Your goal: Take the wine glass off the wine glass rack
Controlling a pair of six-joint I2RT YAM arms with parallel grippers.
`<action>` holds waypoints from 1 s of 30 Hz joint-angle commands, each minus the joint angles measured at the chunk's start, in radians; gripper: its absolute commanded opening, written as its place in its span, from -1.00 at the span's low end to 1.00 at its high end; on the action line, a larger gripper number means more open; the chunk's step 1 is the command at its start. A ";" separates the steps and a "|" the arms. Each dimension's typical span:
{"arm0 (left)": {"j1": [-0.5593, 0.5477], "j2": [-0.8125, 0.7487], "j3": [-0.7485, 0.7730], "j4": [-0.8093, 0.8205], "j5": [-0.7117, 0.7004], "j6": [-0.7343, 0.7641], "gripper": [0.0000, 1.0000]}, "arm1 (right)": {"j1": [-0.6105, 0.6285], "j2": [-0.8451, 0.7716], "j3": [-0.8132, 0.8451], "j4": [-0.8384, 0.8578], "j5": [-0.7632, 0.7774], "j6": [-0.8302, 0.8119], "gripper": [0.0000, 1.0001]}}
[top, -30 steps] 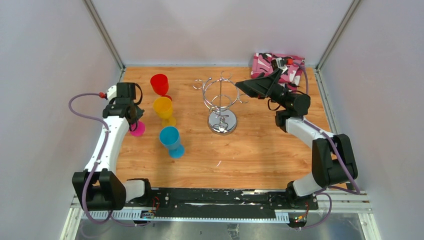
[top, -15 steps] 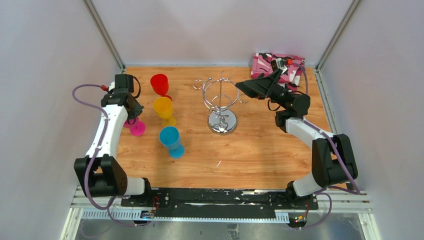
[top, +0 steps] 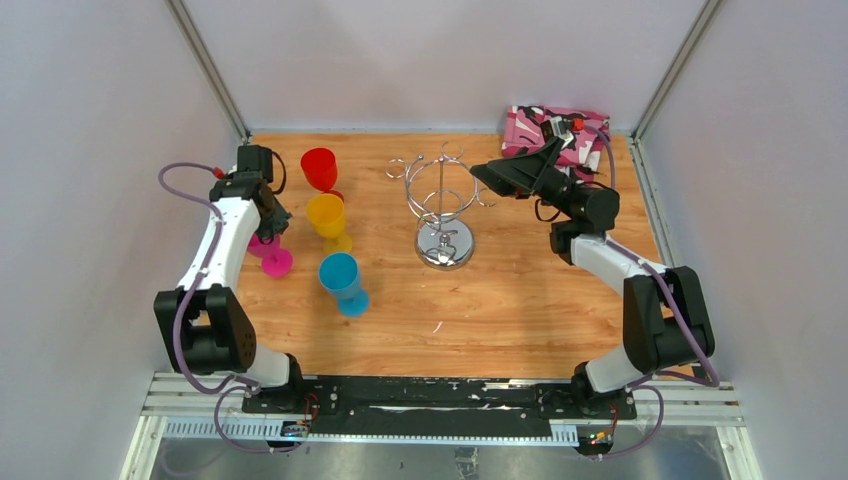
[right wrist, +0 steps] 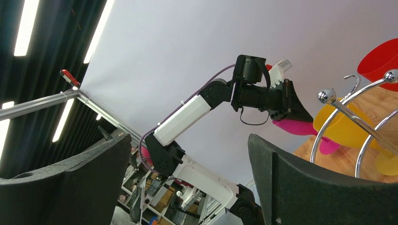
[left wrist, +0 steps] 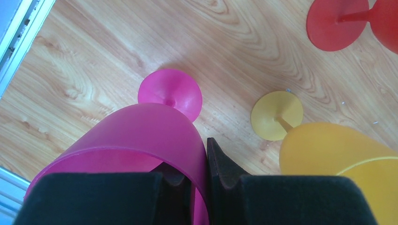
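Observation:
The chrome wine glass rack (top: 441,200) stands mid-table with no glass on its hooks; its wires also show in the right wrist view (right wrist: 328,125). My left gripper (top: 267,226) is shut on the rim of a pink wine glass (top: 277,262) at the table's left. In the left wrist view the gripper (left wrist: 199,164) pinches the bowl wall of the pink glass (left wrist: 141,136), one finger inside and one outside. The glass is tilted with its base at or just above the wood; I cannot tell which. My right gripper (top: 480,172) is open and empty beside the rack's right hooks, and its view shows the gripper (right wrist: 187,140) wide open.
A red glass (top: 320,168), a yellow glass (top: 327,215) and a blue glass (top: 340,275) stand in a row between the pink glass and the rack. A pink patterned cloth (top: 553,130) lies at the back right corner. Walls enclose the table on three sides.
My left wrist has swung back and a little right, still holding the pink glass; the glass's base stays in about the same spot. The right arm has not moved.

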 commanded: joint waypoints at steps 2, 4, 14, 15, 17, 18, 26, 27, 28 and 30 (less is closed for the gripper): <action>0.009 0.022 -0.006 0.031 0.010 0.019 -1.00 | -0.018 0.014 -0.003 0.068 -0.026 -0.003 0.99; 0.010 0.027 -0.017 0.052 0.022 0.020 -1.00 | -0.019 0.017 -0.006 0.068 -0.026 -0.004 0.99; 0.014 0.017 -0.125 0.183 0.011 -0.001 -1.00 | -0.021 0.025 -0.003 0.068 -0.030 -0.009 0.99; 0.014 0.012 -0.137 0.195 0.010 -0.002 -1.00 | -0.021 0.028 -0.003 0.068 -0.030 -0.010 0.99; 0.014 0.000 -0.156 0.214 -0.003 -0.003 -1.00 | -0.021 0.031 -0.003 0.068 -0.030 -0.010 0.99; 0.013 -0.006 -0.162 0.218 -0.009 -0.005 -1.00 | -0.021 0.035 -0.003 0.068 -0.029 -0.011 0.99; 0.013 -0.027 -0.178 0.231 -0.030 0.002 -1.00 | -0.020 0.045 -0.004 0.068 -0.029 -0.015 0.99; 0.014 -0.031 -0.179 0.233 -0.035 0.001 -1.00 | -0.021 0.045 -0.005 0.068 -0.030 -0.016 0.99; 0.014 -0.035 -0.180 0.234 -0.039 0.002 -1.00 | -0.021 0.045 -0.004 0.068 -0.030 -0.016 0.99; 0.014 -0.037 -0.183 0.235 -0.046 0.005 -1.00 | -0.021 0.046 -0.004 0.068 -0.030 -0.016 0.99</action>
